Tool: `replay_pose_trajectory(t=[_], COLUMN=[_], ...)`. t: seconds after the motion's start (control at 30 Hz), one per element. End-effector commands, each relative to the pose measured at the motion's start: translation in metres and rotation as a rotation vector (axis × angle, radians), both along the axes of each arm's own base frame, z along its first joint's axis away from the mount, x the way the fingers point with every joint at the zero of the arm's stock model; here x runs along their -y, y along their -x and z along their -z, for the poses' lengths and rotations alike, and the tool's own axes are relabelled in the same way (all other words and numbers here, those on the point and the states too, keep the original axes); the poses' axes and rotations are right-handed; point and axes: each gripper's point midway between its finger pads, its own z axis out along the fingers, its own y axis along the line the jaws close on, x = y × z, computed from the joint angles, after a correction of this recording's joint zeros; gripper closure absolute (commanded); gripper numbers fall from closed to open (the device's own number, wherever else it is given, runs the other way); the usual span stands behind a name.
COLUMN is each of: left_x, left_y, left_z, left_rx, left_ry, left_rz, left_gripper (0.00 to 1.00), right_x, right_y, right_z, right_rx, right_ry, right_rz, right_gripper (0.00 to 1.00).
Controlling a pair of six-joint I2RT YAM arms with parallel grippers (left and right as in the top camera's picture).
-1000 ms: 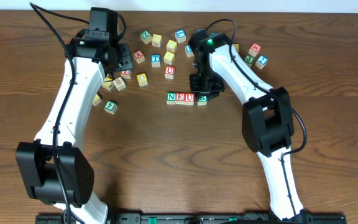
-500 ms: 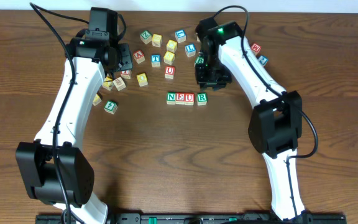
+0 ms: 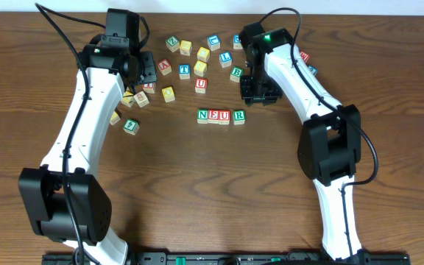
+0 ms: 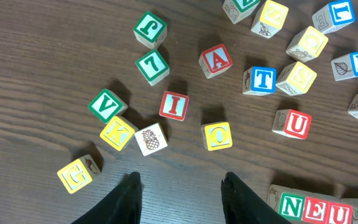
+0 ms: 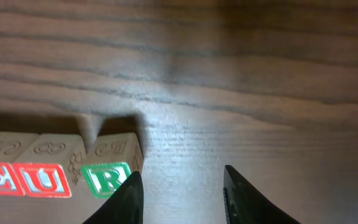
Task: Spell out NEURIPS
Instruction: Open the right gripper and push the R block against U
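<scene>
Dark wood-grain counter (image 3: pixel 197 191) carries everything: a scatter of loose cubes (image 3: pixel 190 59) toward the far side and, nearer the middle, a row (image 3: pixel 221 115) reading N, E, U, R, faces up and the first three cubes touching and a small gap before the R. The R (image 5: pixel 107 177) closes the row on its right, and bare wood lies beyond it, which is where the next letter belongs. The right gripper (image 5: pixel 182 183) hangs near that end, its jaws apart with nothing between them; released and clear of the R, it looks placed so as not to nudge the row. The left gripper (image 4: pixel 180 186) hovers over the left part of the scatter, jaws likewise parted and empty, and its camera looks down on the red I (image 4: pixel 174 104), which lies flat and apart from its neighbours, with room on both sides for fingers. By my reckoning the task is a little past halfway — I, P and S are not yet in the row. The I seems the natural next pick, and the left arm the nearer one to it. A yellow S (image 4: pixel 297 76) sits just beside the blue T (image 4: pixel 260 79), so it would need a more careful approach. No P can be made out among the cubes.
</scene>
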Motion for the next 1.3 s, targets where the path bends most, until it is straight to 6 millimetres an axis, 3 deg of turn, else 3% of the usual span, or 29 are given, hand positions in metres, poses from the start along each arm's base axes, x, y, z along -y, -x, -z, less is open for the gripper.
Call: replay_pose_trajectory(t=[0.0,0.57,1.27], left_x=[-0.002,-0.002,-0.002], left_y=[0.000,0.000,0.000], left_z=[0.007,0.007,0.007], left_rx=[-0.016,-0.016,-0.016], left_ry=[-0.015,-0.015,-0.015], left_rz=[0.010,0.011,0.011], left_gripper=[0.59,0.59,0.58], right_x=[-0.003,-0.012,-0.018], right_y=[-0.002,0.015,0.040], right_z=[-0.009,0.017,0.017], right_rx=[0.035,-0.021,-0.109], right_ry=[-0.002,-0.016,-0.013], right_rz=[-0.019,-0.031,0.020], right_gripper=[0.64,0.65,0.65])
